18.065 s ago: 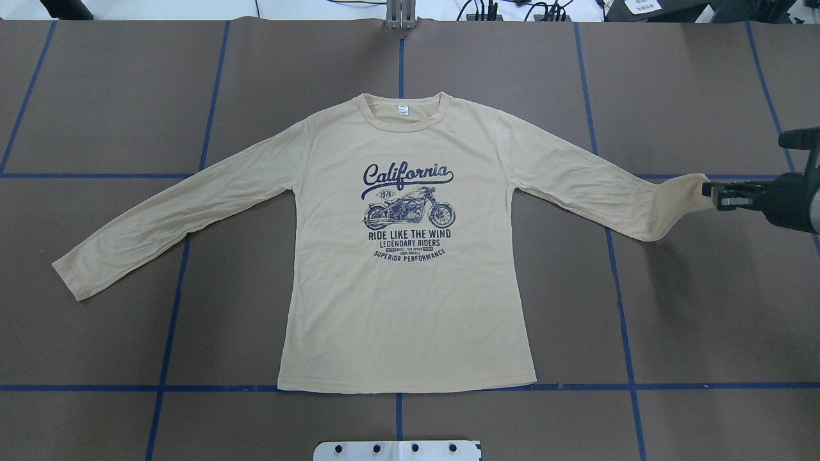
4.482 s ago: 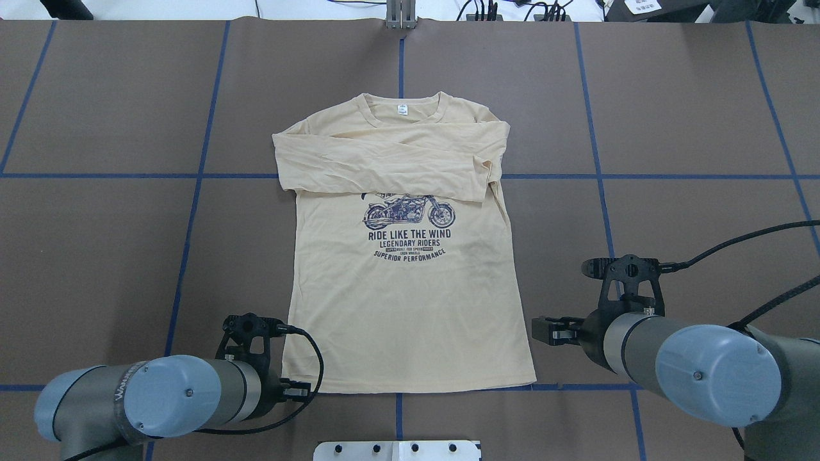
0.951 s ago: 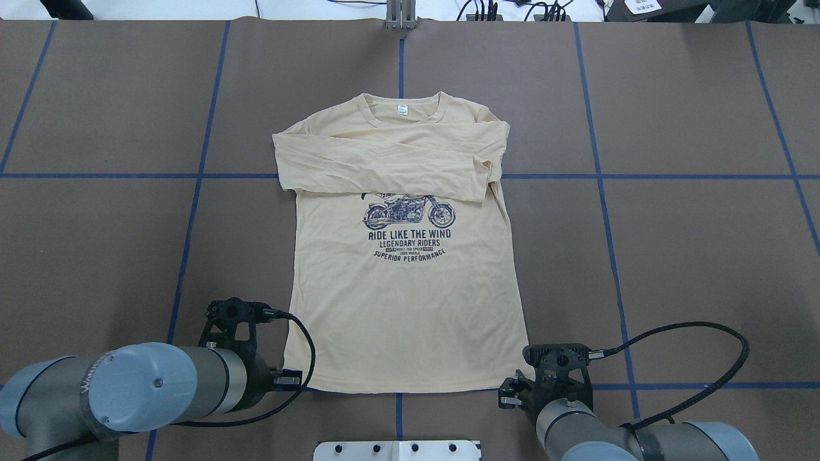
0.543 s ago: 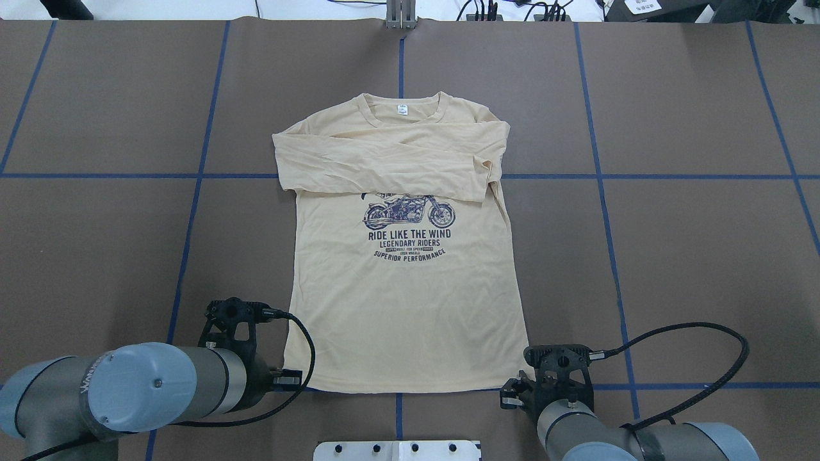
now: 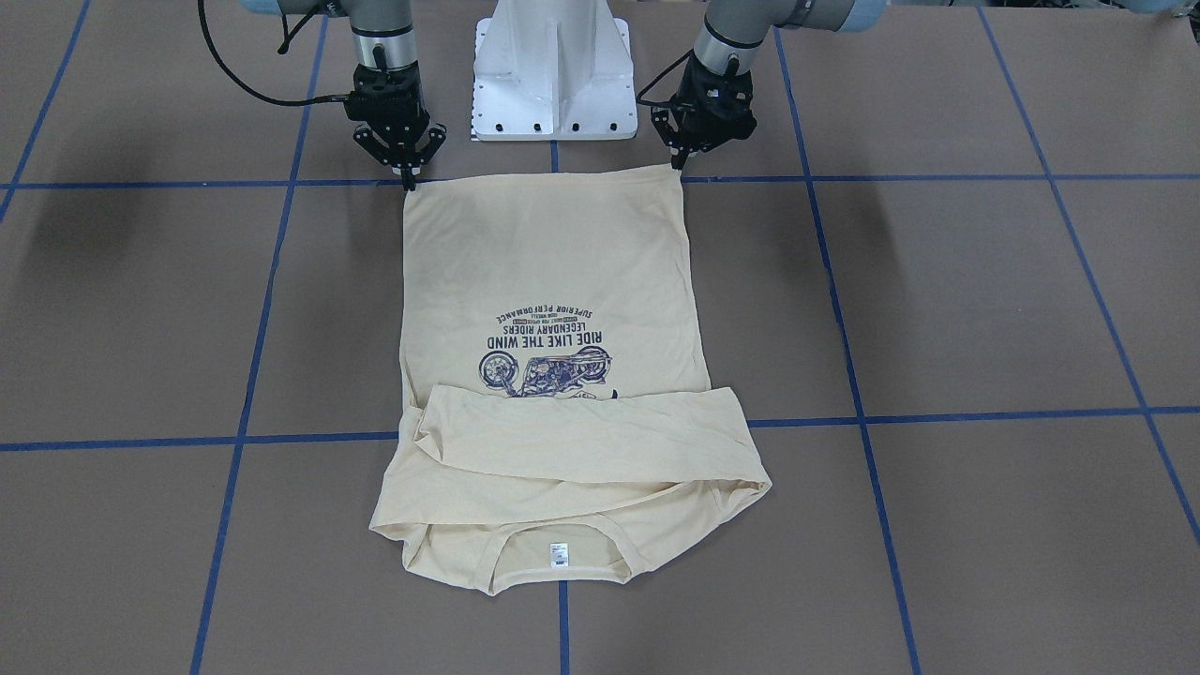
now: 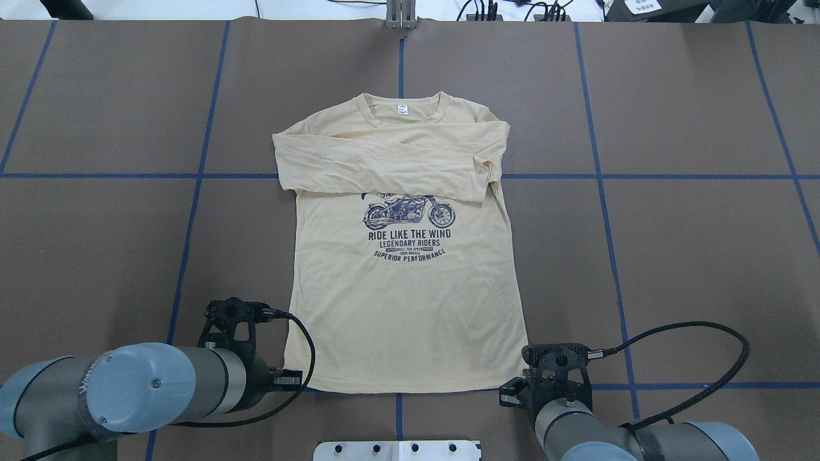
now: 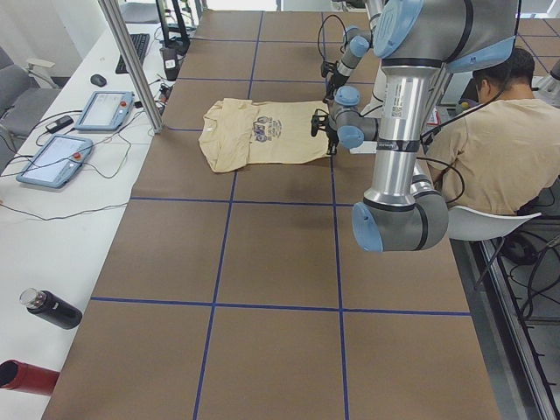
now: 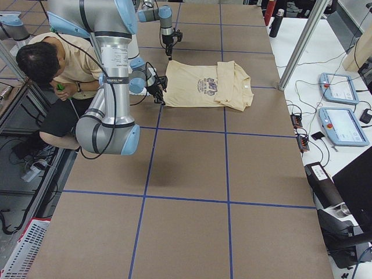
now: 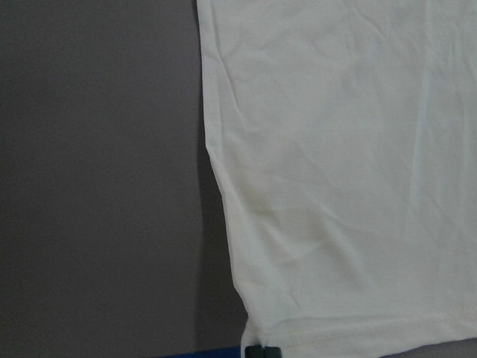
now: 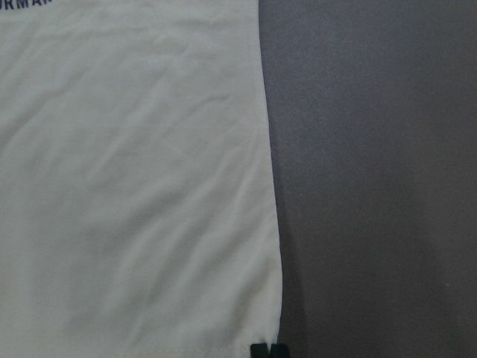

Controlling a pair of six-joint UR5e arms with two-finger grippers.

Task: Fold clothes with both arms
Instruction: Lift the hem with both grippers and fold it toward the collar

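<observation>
Currently: sleeves folded; left hand point(image 5: 677, 165) and right hand point(image 5: 410, 178) pinch T-shirt point(image 5: 548, 272) hem corners; next likely needs even lift toward collar.

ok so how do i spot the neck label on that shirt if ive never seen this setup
On the brown table crossed by blue tape lines lies a cream-yellow long-sleeved T-shirt, sleeves folded across its chest. Go to its collar, the far end in the overhead view: the neck label is the small white rectangle inside it, the only white patch there.
</observation>
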